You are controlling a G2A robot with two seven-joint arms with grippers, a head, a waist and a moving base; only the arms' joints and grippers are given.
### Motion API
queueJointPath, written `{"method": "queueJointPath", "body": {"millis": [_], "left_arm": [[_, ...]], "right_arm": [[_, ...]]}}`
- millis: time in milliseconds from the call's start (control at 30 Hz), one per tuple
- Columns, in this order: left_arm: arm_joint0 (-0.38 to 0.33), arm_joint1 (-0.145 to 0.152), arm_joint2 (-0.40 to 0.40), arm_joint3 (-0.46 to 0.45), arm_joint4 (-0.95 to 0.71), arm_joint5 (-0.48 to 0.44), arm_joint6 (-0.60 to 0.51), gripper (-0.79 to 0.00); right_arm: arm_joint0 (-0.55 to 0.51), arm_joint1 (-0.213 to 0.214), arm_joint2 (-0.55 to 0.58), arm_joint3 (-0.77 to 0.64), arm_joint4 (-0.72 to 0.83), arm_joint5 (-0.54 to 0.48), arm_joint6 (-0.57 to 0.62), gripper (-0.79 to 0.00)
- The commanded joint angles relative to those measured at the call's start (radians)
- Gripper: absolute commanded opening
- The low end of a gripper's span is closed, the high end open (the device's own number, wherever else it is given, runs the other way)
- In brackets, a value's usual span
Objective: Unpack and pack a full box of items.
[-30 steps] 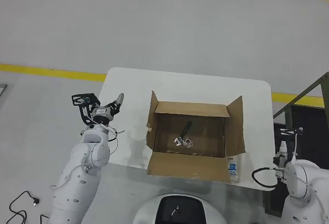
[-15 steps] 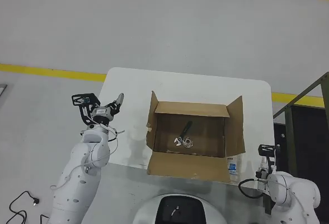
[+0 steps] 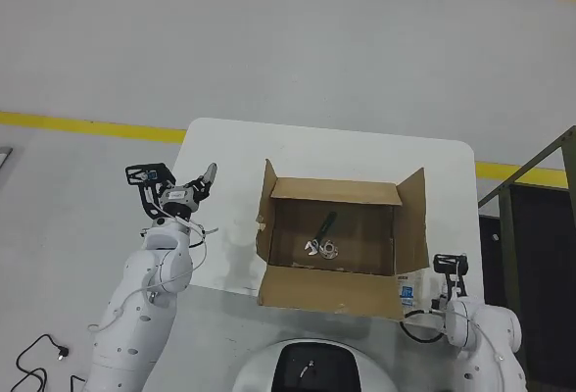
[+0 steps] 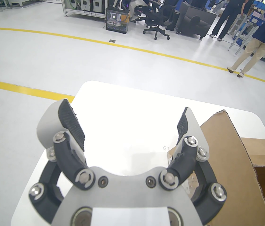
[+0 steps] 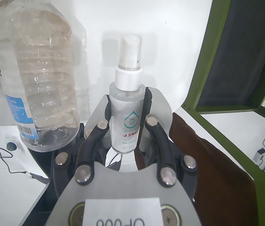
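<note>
Two bottles at the near right corner of the table [image 3: 317, 142]: the right gripper [image 5: 127, 97] has its fingers closed snugly on the waist of a small spray bottle [image 5: 124, 123], just beside the clear water bottle [image 5: 33, 71], and I'd say it's grouping unpacked items outside the box [image 3: 327, 290]. Further in, a metal tool [image 3: 322, 238] lies on the box floor, likely next to come out, while over the table's far left side the left gripper [image 4: 125, 110] hangs spread wide and empty, clear of the flaps, ready.
</note>
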Motion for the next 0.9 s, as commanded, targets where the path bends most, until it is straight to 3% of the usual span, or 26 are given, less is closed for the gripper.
{"method": "queueJointPath", "body": {"millis": [0,200,233,267,300,367,433,533,600,867], "left_arm": [[0.0,0.0,0.0,0.0,0.0,0.0,0.0,0.0],[0.0,0.0,0.0,0.0,0.0,0.0,0.0,0.0],[0.0,0.0,0.0,0.0,0.0,0.0,0.0,0.0],[0.0,0.0,0.0,0.0,0.0,0.0,0.0,0.0],[0.0,0.0,0.0,0.0,0.0,0.0,0.0,0.0],[0.0,0.0,0.0,0.0,0.0,0.0,0.0,0.0],[0.0,0.0,0.0,0.0,0.0,0.0,0.0,0.0],[0.0,0.0,0.0,0.0,0.0,0.0,0.0,0.0],[0.0,0.0,0.0,0.0,0.0,0.0,0.0,0.0],[0.0,0.0,0.0,0.0,0.0,0.0,0.0,0.0]], "right_arm": [[0.016,0.001,-0.009,0.03,-0.006,0.008,-0.012,-0.785],[0.055,0.003,-0.026,0.099,-0.01,0.026,-0.022,-0.785],[0.058,0.004,-0.028,0.104,-0.012,0.028,-0.023,-0.751],[0.061,0.004,-0.03,0.107,-0.011,0.03,-0.021,-0.591],[0.063,0.004,-0.033,0.106,-0.011,0.032,-0.02,-0.523],[0.065,0.005,-0.035,0.101,-0.009,0.035,-0.016,-0.486],[0.065,0.006,-0.034,0.096,-0.005,0.039,-0.014,-0.366],[0.065,0.009,-0.03,0.085,-0.005,0.041,-0.013,-0.323],[0.064,0.01,-0.026,0.071,-0.001,0.043,-0.005,-0.142],[0.046,0.015,0.02,-0.145,0.072,0.04,0.068,-0.135]]}}
